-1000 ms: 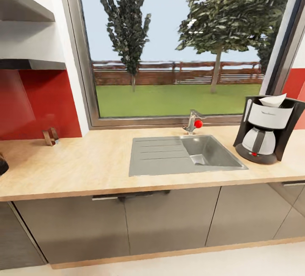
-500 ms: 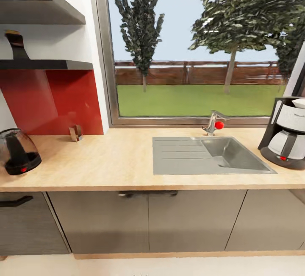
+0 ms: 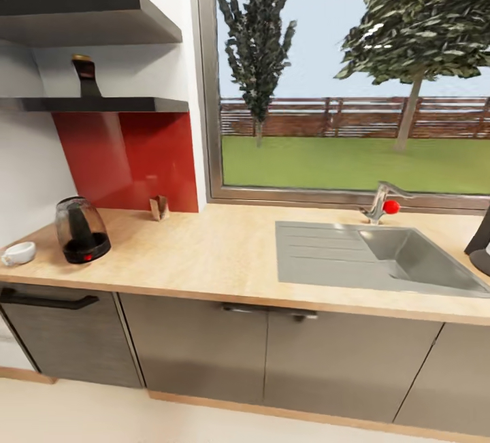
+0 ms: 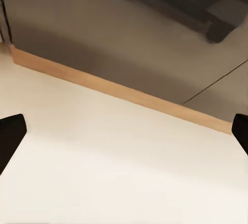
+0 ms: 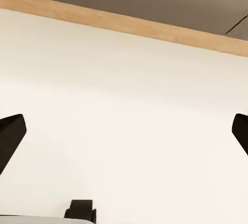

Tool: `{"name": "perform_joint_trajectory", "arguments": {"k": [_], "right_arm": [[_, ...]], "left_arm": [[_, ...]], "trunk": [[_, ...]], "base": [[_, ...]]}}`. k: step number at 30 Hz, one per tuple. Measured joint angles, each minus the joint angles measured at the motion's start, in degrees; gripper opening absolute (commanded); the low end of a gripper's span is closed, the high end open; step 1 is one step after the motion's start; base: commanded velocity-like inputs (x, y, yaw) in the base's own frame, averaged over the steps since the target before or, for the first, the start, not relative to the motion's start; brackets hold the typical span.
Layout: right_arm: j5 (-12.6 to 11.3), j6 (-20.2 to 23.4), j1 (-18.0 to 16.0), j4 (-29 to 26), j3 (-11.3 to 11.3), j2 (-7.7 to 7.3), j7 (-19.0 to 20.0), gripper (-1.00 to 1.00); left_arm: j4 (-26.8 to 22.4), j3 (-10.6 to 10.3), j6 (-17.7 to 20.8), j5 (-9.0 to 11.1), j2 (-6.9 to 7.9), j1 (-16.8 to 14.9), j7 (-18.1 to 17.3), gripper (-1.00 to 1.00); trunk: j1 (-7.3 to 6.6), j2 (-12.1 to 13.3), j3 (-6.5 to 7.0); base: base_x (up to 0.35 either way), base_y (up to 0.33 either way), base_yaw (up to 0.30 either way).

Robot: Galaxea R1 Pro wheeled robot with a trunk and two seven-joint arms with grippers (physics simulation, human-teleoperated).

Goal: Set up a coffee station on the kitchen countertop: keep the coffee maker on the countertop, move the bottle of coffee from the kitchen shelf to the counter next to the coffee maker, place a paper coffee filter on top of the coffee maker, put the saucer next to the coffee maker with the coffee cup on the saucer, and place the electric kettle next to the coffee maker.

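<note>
— Where is the glass electric kettle (image 3: 82,231) sitting?
— On the pale wood countertop (image 3: 204,252), beside a white coffee cup (image 3: 18,253); the dark bottle (image 3: 85,76) is standing on the shelf (image 3: 102,104).
— Grippers?
— Left gripper (image 4: 124,131) and right gripper (image 5: 124,131) are both hanging spread, holding nothing, over smooth cream floor (image 5: 124,105).

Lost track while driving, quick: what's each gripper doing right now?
Left gripper: open, fingers spread wide, holding nothing, over the floor.
Right gripper: open, fingers spread wide, holding nothing.
</note>
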Motion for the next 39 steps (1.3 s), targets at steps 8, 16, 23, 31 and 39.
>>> {"name": "perform_joint_trajectory", "arguments": {"k": [8, 16, 23, 31, 39], "right_arm": [[0.0, 0.0, 0.0, 0.0, -0.1, -0.07, 0.0, 1.00], [0.0, 0.0, 0.0, 0.0, 0.0, -0.09, 0.0, 1.00], [0.0, 0.0, 0.0, 0.0, -0.1, -0.15, 0.1, 1.00], [0.1, 0.1, 0.0, 0.1, 0.0, -0.26, 0.1, 1.00], [0.0, 0.1, 0.0, 0.1, 0.0, -0.26, 0.1, 1.00]], "left_arm": [[-0.1, 0.0, 0.0, 0.0, -0.01, 0.0, 0.0, 1.00], [-0.1, 0.1, 0.0, 0.0, 0.00, 0.0, 0.0, 1.00], [-0.2, 0.1, 0.0, 0.0, -0.01, 0.0, 0.0, 1.00], [-0.3, 0.1, 0.0, 0.0, -0.01, 0.0, 0.0, 1.00], [-0.3, 0.9, 0.0, 0.0, 0.00, 0.0, -0.1, 1.00]], "trunk": [[0.00, 0.0, 0.00], [-0.01, 0.0, 0.00], [-0.02, 0.0, 0.00], [-0.01, 0.0, 0.00], [0.00, 0.0, 0.00]], "base": [[0.000, 0.271, 0.132], [0.068, 0.304, 0.145], [0.158, 0.300, 0.055], [0.143, 0.300, 0.004], [0.024, 0.307, 0.000]]}}
